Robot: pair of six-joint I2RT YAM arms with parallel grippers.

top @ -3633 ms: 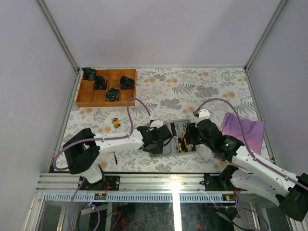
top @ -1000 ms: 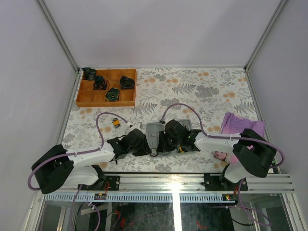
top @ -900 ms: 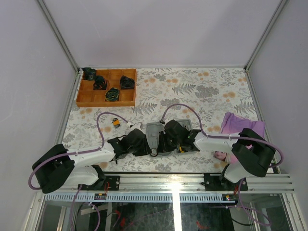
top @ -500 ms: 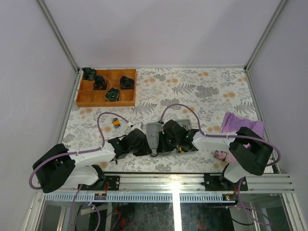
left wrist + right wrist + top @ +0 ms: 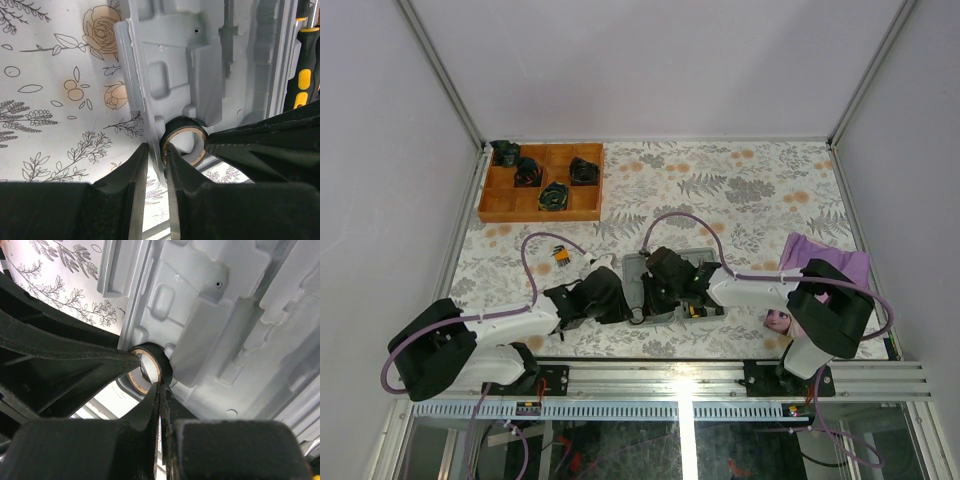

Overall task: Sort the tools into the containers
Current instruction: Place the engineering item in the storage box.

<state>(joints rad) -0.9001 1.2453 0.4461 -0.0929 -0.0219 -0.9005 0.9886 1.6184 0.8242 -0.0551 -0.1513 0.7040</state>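
the sorting looks partly done: yellow-and-black-handled tools (image 5: 300,85) lie in one half of the open flat grey plastic case (image 5: 180,60), while a small yellow-and-black tool (image 5: 560,255) sits out on the floral tabletop (image 5: 720,190). a black roll of tape (image 5: 164,365) with a tan core rests at the near edge of the case's other half. the right end effector (image 5: 161,385) is clenched on its wall. the left end effector (image 5: 156,147) straddles the case rim, its grip closed on the roll's wall too. both crowd the roll. an orange wooden tray (image 5: 535,215) and purple cloth (image 5: 830,262) lie well apart
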